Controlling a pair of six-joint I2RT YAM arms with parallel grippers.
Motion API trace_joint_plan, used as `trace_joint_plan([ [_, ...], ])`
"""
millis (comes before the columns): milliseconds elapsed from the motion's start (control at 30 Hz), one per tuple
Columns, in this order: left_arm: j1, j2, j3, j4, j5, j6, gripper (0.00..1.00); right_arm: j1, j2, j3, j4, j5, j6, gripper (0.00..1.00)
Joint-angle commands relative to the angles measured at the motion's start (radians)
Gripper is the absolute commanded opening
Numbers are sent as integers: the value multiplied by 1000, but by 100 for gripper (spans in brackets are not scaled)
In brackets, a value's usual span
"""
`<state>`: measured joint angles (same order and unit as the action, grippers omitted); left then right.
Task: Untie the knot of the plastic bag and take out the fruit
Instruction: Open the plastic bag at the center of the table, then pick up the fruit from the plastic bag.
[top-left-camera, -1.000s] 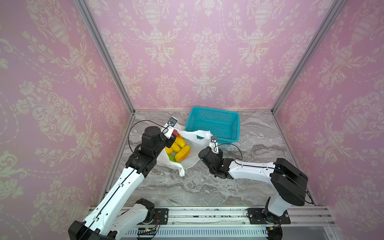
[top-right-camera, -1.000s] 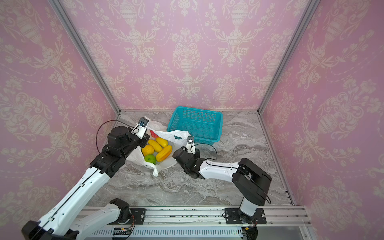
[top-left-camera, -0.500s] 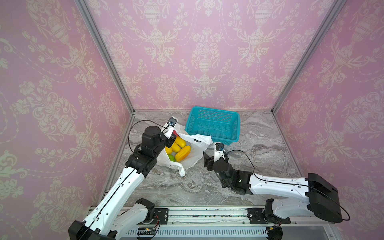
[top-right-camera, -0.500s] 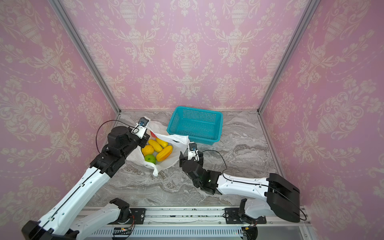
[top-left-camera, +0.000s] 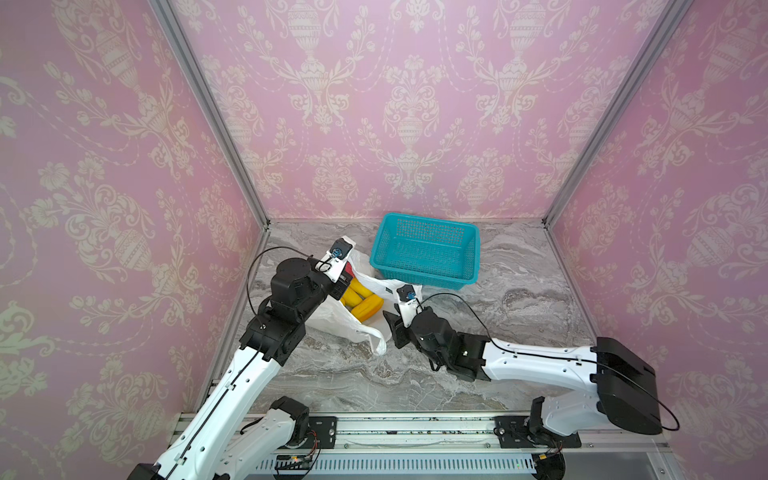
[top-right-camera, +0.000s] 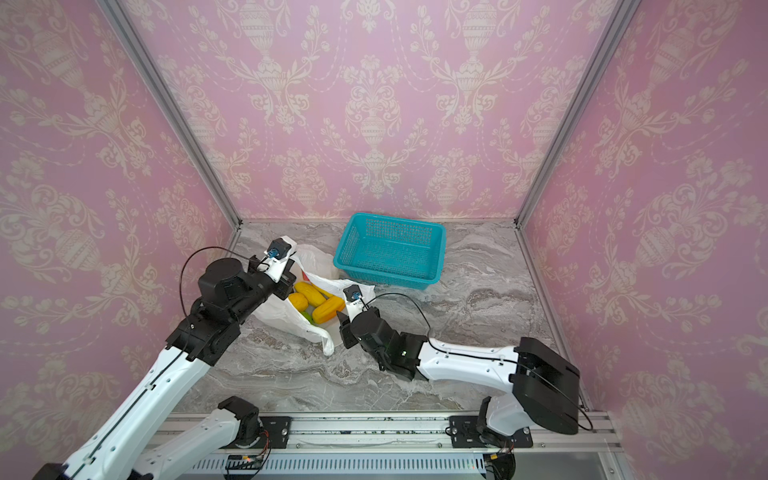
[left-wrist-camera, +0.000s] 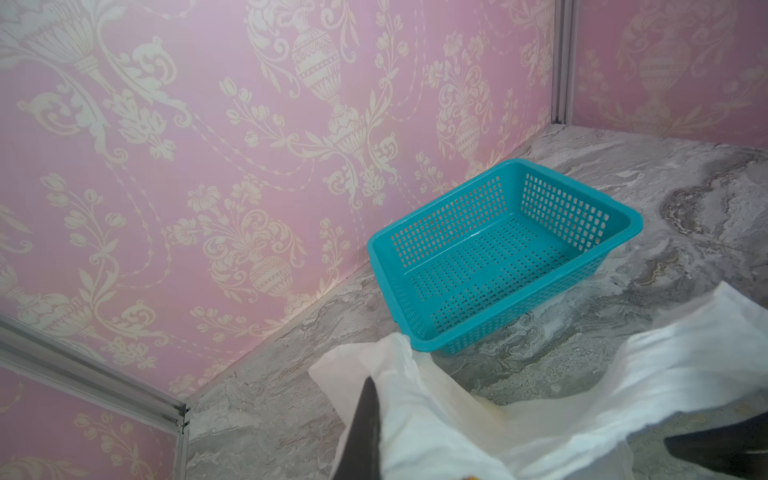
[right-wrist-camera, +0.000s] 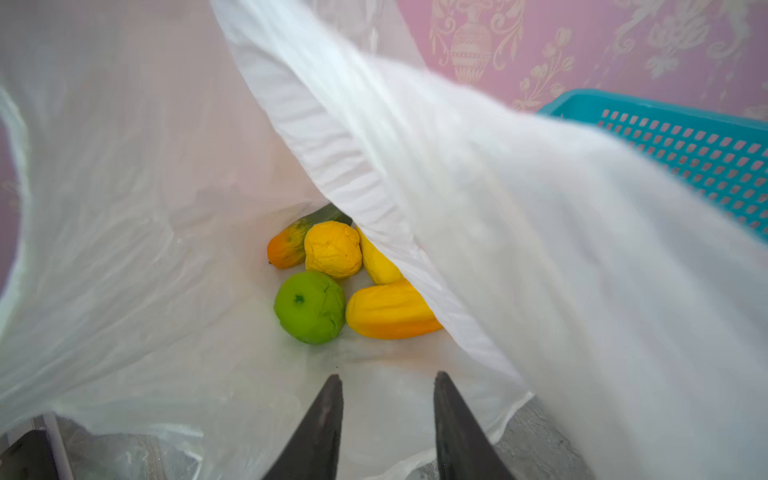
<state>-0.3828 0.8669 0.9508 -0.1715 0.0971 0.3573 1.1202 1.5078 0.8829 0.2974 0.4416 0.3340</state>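
The plastic bag (top-left-camera: 332, 326) is lying on the marble counter (top-left-camera: 519, 324) close to the left wall, its mouth gaping wide toward the right arm (top-left-camera: 536, 361). In both top views its far edge is sitting just beside the near corner of the teal basket (top-right-camera: 388, 253).

The left jaws are closed, pinching an upper edge of the bag and holding that side up off the counter. In the left wrist view the bag (left-wrist-camera: 540, 415) is draping from their dark tip, with the basket (left-wrist-camera: 498, 249) beyond.

The right jaws are standing open at the bag's mouth, gripping nothing. In the right wrist view they are hovering over the bag's lower sheet (right-wrist-camera: 166, 291), while an upper flap is hanging across and partly covering the basket (right-wrist-camera: 685, 141).

The fruit (right-wrist-camera: 332, 274) is lying in a cluster deep inside the bag: a green round piece (right-wrist-camera: 309, 307), a yellow round one (right-wrist-camera: 332, 248), an orange-green one (right-wrist-camera: 286, 249) and two yellow oblong ones (right-wrist-camera: 390, 311) — one partly hidden under the flap. From above, the yellow pieces (top-left-camera: 359, 301) are showing through the mouth, with a red one (top-left-camera: 350, 271) behind them. One loose handle loop (top-left-camera: 376, 338) is trailing onto the counter near the right jaws.
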Motion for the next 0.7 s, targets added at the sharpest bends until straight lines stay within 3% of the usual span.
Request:
trace_joint_plan([
  [0,-5,-47,-14,71,131,-47,0,1,69,56,-2,33,53,38],
  [100,-10,-73,-45,81,191,-43,0,4,127,73,7,50,80,39],
  [200,-19,-68,-60,83,167,-23,0,4,140,71,8,54,99,44],
  [400,-24,-58,-55,64,232,-24,0,44,84,-27,126,20,38,63],
  [667,-25,-46,-63,68,206,-16,0,102,120,-6,75,-20,59,68],
])
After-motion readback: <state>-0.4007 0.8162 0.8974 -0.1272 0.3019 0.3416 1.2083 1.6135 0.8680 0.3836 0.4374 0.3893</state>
